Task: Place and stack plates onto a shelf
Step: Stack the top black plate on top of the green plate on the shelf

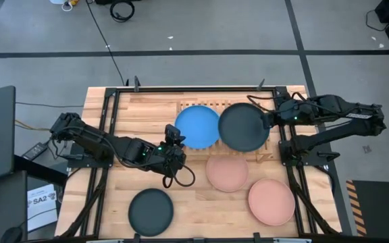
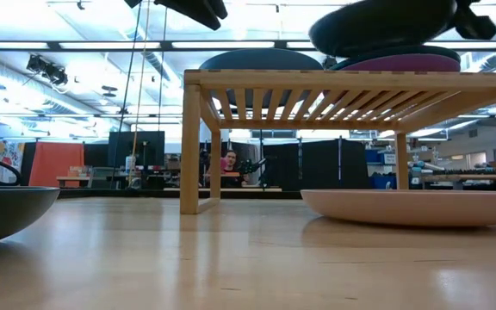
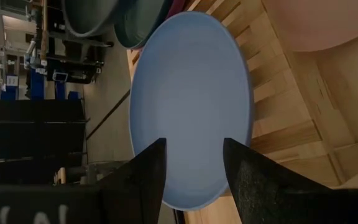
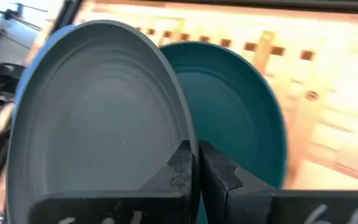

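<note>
1. Plates are spread between the wooden shelf (image 1: 211, 108) in the upper middle of the overhead frame and the counter (image 1: 107, 108) below it. A blue plate (image 1: 197, 126) lies on the shelf's left half. A charcoal plate (image 1: 243, 127) is over the right half, above a teal plate (image 4: 247, 118) and what looks like a purple plate (image 2: 403, 62).

2. The right gripper (image 4: 194, 163) comes in from the right of the overhead frame. Its fingers are pinched narrow on the rim of the charcoal plate, which sits tilted in the low view.

3. The left gripper (image 3: 191, 163) is at centre left, just below the blue plate. Its fingers are part open with nothing between them, pointing at that plate's near edge.

4. Three plates wait on the counter: two pink plates (image 1: 227, 173) (image 1: 271, 201) at lower right and a dark plate (image 1: 150, 210) at lower left.

5. To do this step well, I would level the charcoal plate and centre it over the stack. Then lower it until the rims nest, and only then release. Dropping it tilted could make it slide off the pile.

6. Writing: a white sheet (image 1: 40, 201) at the lower left edge reads roughly "SA2". Nothing else is readable.
</note>
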You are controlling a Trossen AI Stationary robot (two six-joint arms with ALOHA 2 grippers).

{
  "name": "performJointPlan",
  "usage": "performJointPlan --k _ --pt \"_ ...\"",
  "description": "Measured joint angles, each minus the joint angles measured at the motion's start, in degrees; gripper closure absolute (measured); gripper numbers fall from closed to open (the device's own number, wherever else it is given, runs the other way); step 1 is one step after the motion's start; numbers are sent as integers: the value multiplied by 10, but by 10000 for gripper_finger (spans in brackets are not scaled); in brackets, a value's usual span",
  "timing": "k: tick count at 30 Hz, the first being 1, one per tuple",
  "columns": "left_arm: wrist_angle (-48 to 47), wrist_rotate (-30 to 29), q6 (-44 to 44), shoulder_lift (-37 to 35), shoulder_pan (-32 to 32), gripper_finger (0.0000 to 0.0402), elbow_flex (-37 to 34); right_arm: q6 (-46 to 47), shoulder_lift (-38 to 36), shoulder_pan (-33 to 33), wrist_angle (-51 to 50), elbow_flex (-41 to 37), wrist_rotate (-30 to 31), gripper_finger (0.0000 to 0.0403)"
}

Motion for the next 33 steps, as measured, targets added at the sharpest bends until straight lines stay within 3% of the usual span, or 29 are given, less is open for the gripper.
performJointPlan --k 16,33 --pt "0 0 0 1 0 237 0 39 -2 -17 -88 0 34 382" --pt "0 0 0 1 0 237 0 71 12 -27 -84 0 23 381"
